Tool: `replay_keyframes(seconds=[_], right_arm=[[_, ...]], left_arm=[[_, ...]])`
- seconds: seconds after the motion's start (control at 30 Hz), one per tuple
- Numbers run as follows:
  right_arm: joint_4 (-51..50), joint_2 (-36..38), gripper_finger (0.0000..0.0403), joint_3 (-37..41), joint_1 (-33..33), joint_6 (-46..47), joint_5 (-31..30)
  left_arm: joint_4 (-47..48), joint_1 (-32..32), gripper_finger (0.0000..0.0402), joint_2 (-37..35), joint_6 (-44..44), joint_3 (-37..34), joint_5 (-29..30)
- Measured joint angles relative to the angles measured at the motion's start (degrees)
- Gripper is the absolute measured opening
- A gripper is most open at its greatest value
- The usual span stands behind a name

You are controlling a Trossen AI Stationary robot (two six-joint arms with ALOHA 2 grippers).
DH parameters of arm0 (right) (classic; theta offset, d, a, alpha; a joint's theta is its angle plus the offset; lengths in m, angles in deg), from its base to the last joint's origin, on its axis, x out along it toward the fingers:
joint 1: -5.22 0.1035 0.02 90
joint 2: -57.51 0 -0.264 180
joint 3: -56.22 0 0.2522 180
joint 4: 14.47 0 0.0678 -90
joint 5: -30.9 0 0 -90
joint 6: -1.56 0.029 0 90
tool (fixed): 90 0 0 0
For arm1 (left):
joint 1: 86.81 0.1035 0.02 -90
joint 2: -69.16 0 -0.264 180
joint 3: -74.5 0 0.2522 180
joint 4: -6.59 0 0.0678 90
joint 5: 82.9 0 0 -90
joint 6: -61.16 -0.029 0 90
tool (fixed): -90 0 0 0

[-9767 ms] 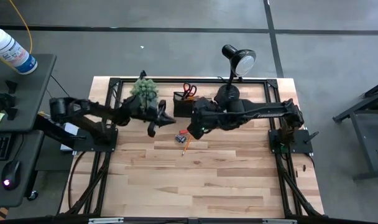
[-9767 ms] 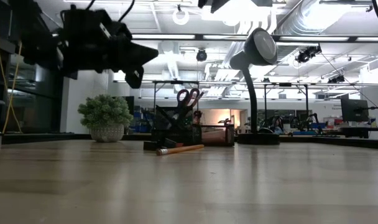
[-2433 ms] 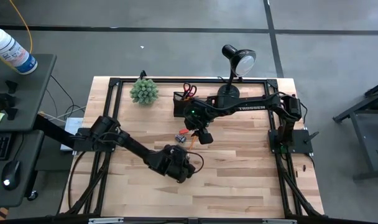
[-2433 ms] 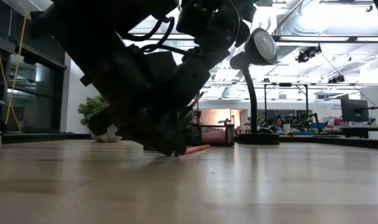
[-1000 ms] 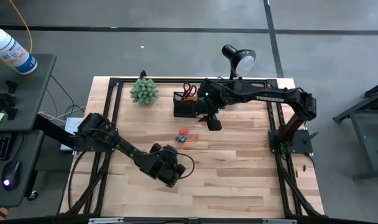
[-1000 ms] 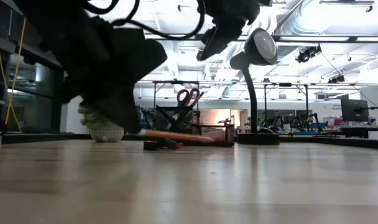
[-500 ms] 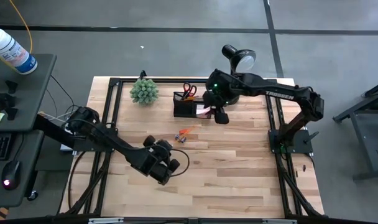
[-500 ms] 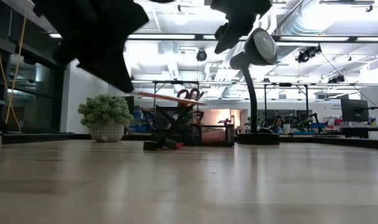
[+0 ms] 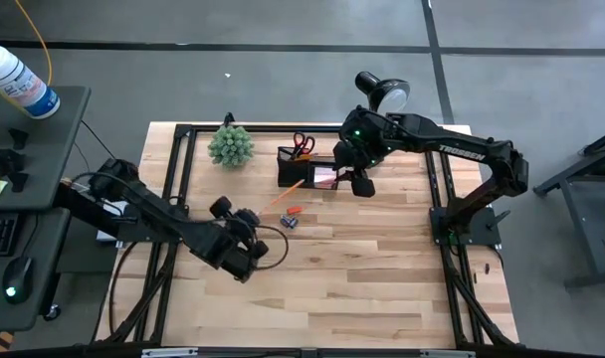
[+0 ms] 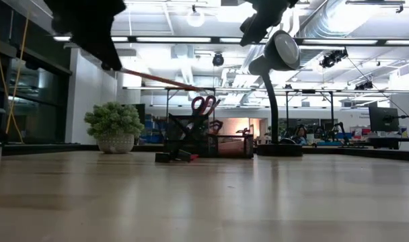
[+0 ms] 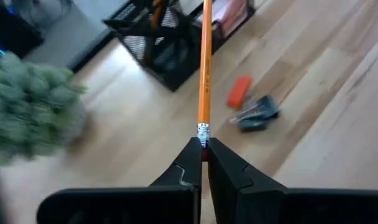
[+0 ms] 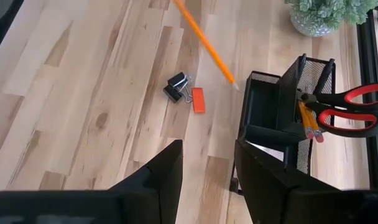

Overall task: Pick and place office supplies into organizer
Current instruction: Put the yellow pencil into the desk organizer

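1. The left gripper (image 11: 203,163) hangs above the wooden surface (image 9: 362,278), its fingers (image 11: 188,163) clenched on the eraser end of a long orange pencil (image 11: 205,68).
2. That pencil is off the surface, its tip reaching toward the black mesh desk organizer (image 9: 304,167) without touching it.
3. The organizer stands near the far edge of the surface; red-handled scissors (image 12: 352,107) and more orange pencils (image 12: 308,124) stand in its taller cup section.
4. A small orange eraser (image 12: 198,100) and a dark binder clip (image 12: 178,88) lie side by side on the surface near the organizer.
5. The right gripper (image 12: 207,168) hovers over the organizer's lower end, fingers released and holding nothing.
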Motion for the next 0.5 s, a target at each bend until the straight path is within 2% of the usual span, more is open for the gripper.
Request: replay_keyframes(seconds=[0.2, 0.5], right_arm=[[-0.65, 0.00, 0.0139, -0.01, 0.01, 0.09, 0.11], [-3.08, 0.00, 0.0139, 0.00, 0.01, 1.21, 0.15]], left_arm=[[0.91, 5.32, 0.0000, -4.86, -19.35, 1.14, -0.23], [8.29, 17.15, 0.0000, -5.69, -58.37, 15.33, -0.95]])
